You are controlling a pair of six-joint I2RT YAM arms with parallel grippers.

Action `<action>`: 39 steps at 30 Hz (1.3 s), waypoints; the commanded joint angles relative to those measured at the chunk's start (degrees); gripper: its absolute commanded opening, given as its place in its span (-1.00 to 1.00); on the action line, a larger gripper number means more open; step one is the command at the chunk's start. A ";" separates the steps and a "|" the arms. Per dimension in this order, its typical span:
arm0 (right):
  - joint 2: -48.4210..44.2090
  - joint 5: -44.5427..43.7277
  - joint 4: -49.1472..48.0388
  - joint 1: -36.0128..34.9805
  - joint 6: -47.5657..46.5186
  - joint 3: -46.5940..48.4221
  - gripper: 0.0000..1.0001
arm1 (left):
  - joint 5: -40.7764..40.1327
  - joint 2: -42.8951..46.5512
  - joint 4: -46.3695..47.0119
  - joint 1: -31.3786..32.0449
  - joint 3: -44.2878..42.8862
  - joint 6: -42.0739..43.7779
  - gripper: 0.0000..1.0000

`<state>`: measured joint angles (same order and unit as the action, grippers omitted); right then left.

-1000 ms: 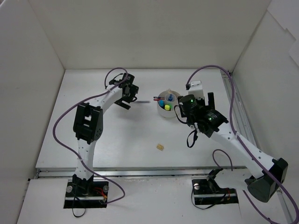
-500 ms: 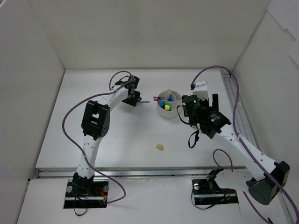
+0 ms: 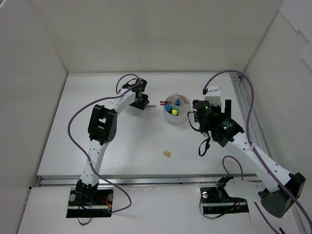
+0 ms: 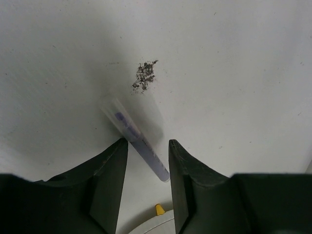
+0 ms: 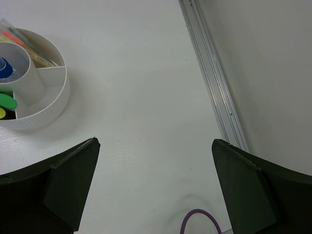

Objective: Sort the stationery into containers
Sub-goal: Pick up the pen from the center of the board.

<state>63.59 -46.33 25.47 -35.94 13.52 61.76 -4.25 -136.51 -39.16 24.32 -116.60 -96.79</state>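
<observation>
While the clear marker (image 4: pixel 141 146) is lying flat on the counter (image 4: pixel 234 73), the left fingers (image 4: pixel 109 175) are straddling it, one on each side, parted and not yet pressing on the barrel. One end of the marker is sitting in the gap between them, and the other end is running out ahead of the fingertips, blurred, toward a patch of dark specks (image 4: pixel 145 76). The white organizer (image 5: pixel 46 109) is waiting just beside these fingers, its rim showing behind them at the bottom of the left wrist view. Over the last second the left fingers have been sliding across from a spot short of the marker to directly over it. Meanwhile the right fingers (image 5: pixel 63 180), spread wide and holding nothing, have been drawing back, so the organizer is now standing ahead of them and off to their left. That seems to be clearing the way for the left arm: the approach looks finished and closing on the marker looks to be the step in hand. The left fingers are sitting low, close to the counter. Pastel pencils (image 5: pixel 29 46) and coloured caps are already standing in the compartments, and a small beige eraser (image 3: pixel 167 153) is lying well apart from both pairs of fingers, still to be sorted.
</observation>
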 commanded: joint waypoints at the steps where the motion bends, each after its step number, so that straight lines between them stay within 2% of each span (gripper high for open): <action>1: -1.28 -3.33 -2.54 0.52 1.42 -0.14 0.96 | 0.82 -0.86 -2.77 -0.15 -1.79 -1.20 -0.30; 5: -2.15 -4.56 -2.53 0.61 2.04 -0.58 0.96 | 1.44 -1.30 -3.03 -0.67 -2.41 -0.59 -0.40; 6: -2.33 -4.74 -2.53 0.79 2.21 -0.67 0.96 | 1.79 -0.96 -2.77 -0.67 -1.97 -0.24 -0.60; 7: -2.68 -4.91 -2.53 0.96 2.39 -0.85 0.96 | 2.40 -0.87 -1.64 -0.67 -1.45 -0.06 -0.72; 8: -3.03 -5.00 -2.62 0.88 2.56 -0.94 0.96 | 2.93 -0.60 -1.19 -1.20 -0.40 0.02 -0.95; 9: -3.38 -5.35 -2.62 0.96 2.74 -1.11 0.96 | 3.37 -0.17 -0.84 -1.20 0.05 0.37 -1.00; 16: -4.79 -3.60 -2.97 0.96 1.87 -1.64 0.96 | 3.55 3.88 4.51 -1.73 5.41 5.28 -1.00; 18: -4.44 -0.63 -2.97 1.05 0.72 -1.55 0.96 | 5.46 6.06 10.73 -1.73 7.43 10.81 -1.00; 19: -4.44 0.35 -3.06 0.96 0.20 -1.38 0.96 | 6.18 6.77 11.99 -1.73 7.70 16.40 -1.00; 22: -4.62 4.13 -3.41 0.96 -0.77 -1.20 0.96 | 6.27 10.55 14.45 -1.73 9.10 25.83 -1.00; 23: -4.79 5.01 -3.85 0.96 -1.12 -1.29 0.96 | 6.27 12.13 14.98 -1.73 11.11 31.96 -1.00; 24: -5.14 7.37 -4.11 0.88 -1.39 -1.55 0.96 | 6.19 15.54 16.38 -1.73 12.52 34.80 -1.00; 25: -5.32 8.61 -4.55 0.96 -2.26 -1.55 0.96 | 6.71 17.31 18.13 -1.73 14.45 37.79 -1.00; 26: -5.50 10.27 -5.17 0.88 -2.53 -1.55 0.96 | 7.67 19.50 19.54 -1.73 18.21 44.43 -1.00; 30: -5.50 19.32 -6.49 0.61 -4.11 -1.90 0.96 | 11.10 30.21 22.71 -1.73 26.14 57.66 -1.00; 33: -5.15 24.43 -7.72 0.09 -4.90 -2.17 0.96 | 16.53 37.08 26.93 -1.73 34.57 68.37 -1.00; 35: -4.97 28.89 -9.03 -0.27 -4.99 -2.17 0.96 | 18.57 41.38 28.78 0.02 40.20 72.34 -1.00; 36: -4.71 30.32 -9.65 -0.44 -4.82 -2.43 0.96 | 20.14 42.89 30.00 0.73 41.52 77.93 -1.00; 38: -4.79 35.31 -12.02 -0.79 -4.64 -2.78 0.96 | 22.43 46.83 31.24 3.36 45.92 82.01 -1.00; 39: -5.14 36.91 -13.07 -0.97 -4.12 -3.22 0.96 | 24.36 48.25 32.64 4.24 47.24 86.90 -1.00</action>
<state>59.07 -17.85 19.14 -36.16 9.34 58.92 13.39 -92.84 -12.56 25.34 -71.85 -25.52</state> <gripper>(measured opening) 0.979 0.056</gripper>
